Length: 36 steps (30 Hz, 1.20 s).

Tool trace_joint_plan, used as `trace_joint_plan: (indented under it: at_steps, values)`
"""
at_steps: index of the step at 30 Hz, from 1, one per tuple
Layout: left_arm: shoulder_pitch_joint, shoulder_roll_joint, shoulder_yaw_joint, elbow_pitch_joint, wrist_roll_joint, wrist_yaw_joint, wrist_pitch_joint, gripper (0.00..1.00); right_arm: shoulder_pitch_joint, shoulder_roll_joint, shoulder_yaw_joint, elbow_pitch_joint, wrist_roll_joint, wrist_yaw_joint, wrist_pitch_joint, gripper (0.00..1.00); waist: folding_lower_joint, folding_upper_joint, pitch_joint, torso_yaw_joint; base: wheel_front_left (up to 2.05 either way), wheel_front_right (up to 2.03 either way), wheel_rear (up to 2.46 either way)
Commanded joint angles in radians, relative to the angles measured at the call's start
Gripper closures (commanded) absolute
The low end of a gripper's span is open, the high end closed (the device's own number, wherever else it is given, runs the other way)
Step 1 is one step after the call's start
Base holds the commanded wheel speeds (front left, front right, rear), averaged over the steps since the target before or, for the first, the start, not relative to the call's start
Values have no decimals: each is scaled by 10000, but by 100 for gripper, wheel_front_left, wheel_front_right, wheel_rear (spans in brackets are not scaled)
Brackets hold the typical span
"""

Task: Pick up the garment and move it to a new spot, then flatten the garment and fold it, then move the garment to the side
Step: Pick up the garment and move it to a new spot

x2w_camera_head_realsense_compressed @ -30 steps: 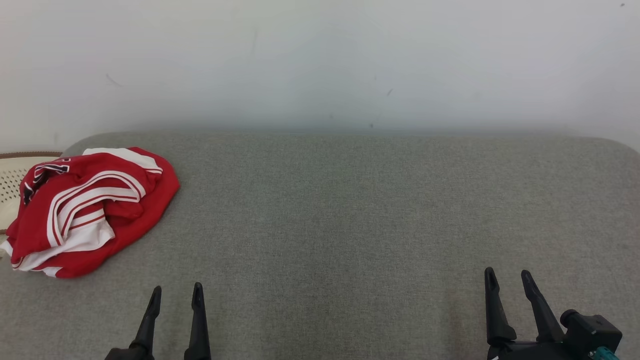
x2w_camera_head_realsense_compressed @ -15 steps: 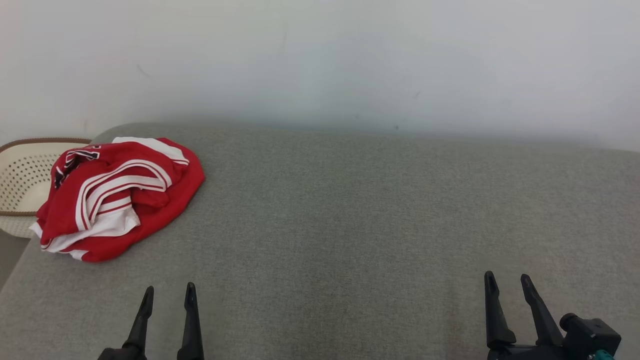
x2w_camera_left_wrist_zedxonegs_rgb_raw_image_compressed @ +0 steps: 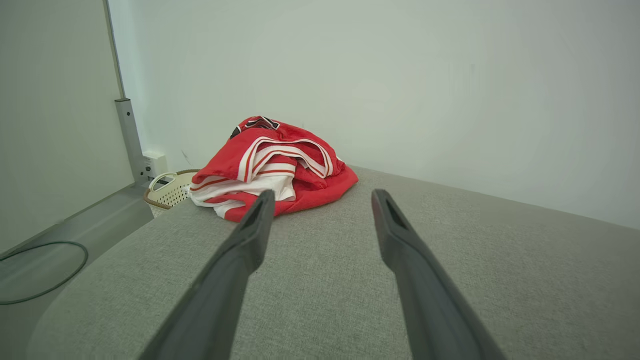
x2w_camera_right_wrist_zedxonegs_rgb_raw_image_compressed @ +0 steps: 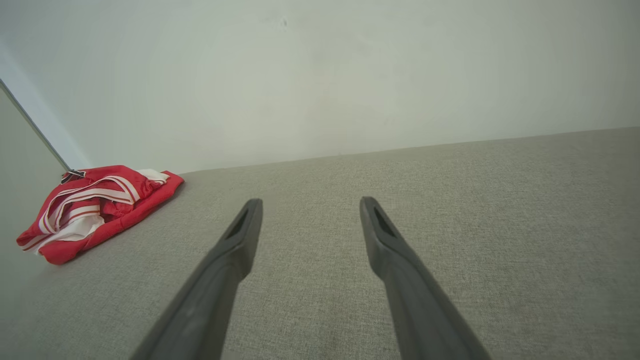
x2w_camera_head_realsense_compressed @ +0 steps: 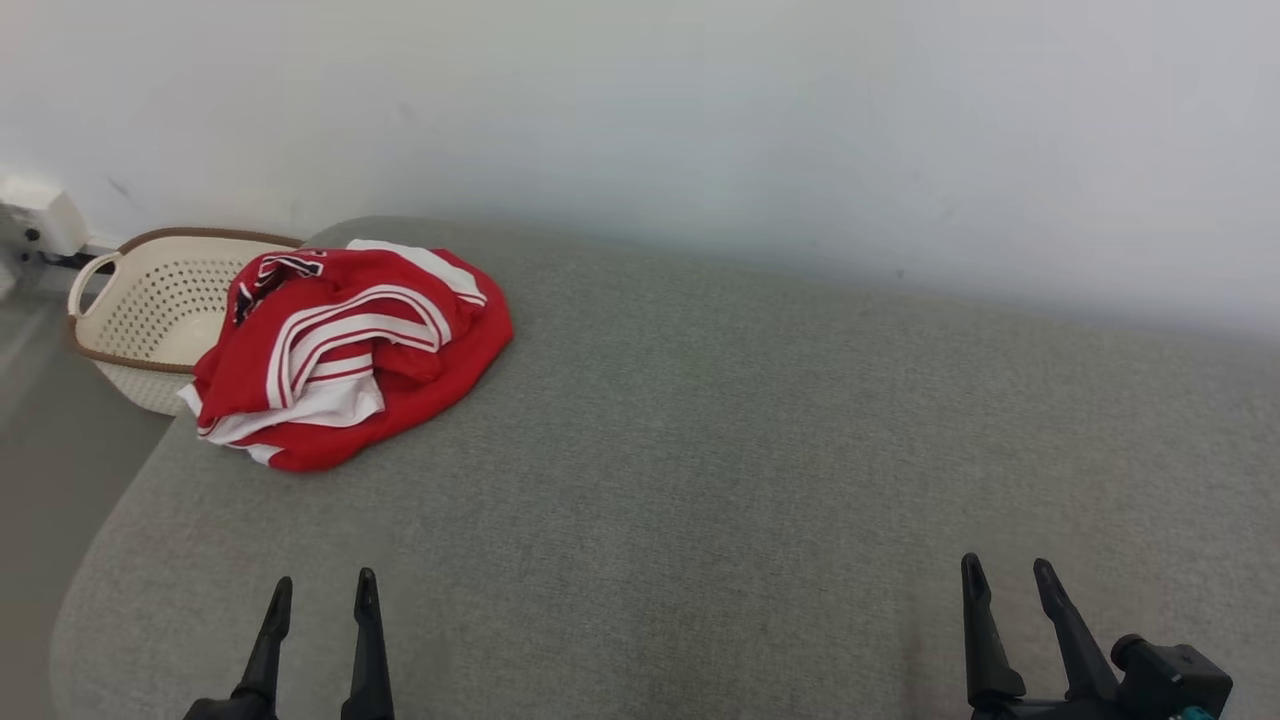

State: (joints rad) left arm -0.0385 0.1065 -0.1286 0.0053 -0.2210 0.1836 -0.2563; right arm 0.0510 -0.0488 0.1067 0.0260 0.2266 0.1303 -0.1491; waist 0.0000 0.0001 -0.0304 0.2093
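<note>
Garment (x2w_camera_head_realsense_compressed: 350, 350): red with white stripes, crumpled in a heap at the far left corner of the surface (x2w_camera_head_realsense_compressed: 700, 450), untouched and well apart from both arms.

Surface: grey woven cloth with a rounded corner, set against a plain white wall (x2w_camera_head_realsense_compressed: 700, 120).

Cream perforated basket (x2w_camera_head_realsense_compressed: 140, 300) with a brown rim stands on the floor (x2w_camera_head_realsense_compressed: 50, 480) just past that corner, beside the heap. Whether cloth and basket touch, I cannot tell.

Left jaws: spread apart, empty, at the near left, pointing toward the heap. Right jaws: spread apart, empty, at the near right over bare grey cloth.

Left wrist view adds to the head view: a dark cable (x2w_camera_left_wrist_zedxonegs_rgb_raw_image_compressed: 45, 270) looped on the floor, a grey upright post (x2w_camera_left_wrist_zedxonegs_rgb_raw_image_compressed: 127, 135) edging a side panel, and a white box (x2w_camera_left_wrist_zedxonegs_rgb_raw_image_compressed: 154, 162) low on the wall behind the basket.

Right wrist view adds: the heap seen low from across the surface, with a long bare stretch of cloth between it and the right fingers (x2w_camera_right_wrist_zedxonegs_rgb_raw_image_compressed: 235, 245).
</note>
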Motion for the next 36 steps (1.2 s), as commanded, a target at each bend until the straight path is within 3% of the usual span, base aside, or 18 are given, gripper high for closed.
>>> trace_joint_plan:
  at_steps: [1,20,36]
  values:
    - [210,75,40,-13,-121,32,2,0,67,-27,33,30,-28,7,13,0,0,-1,-64,425,0,0,0]
    - [281,336,130,-226,-147,226,113,0,-75,-28,232,96,-40,8,-84,0,0,-1,26,2208,0,0,0]
    - [361,324,390,-285,-358,458,55,0,-198,-28,326,165,-100,8,-63,0,0,-1,158,2347,0,0,0]
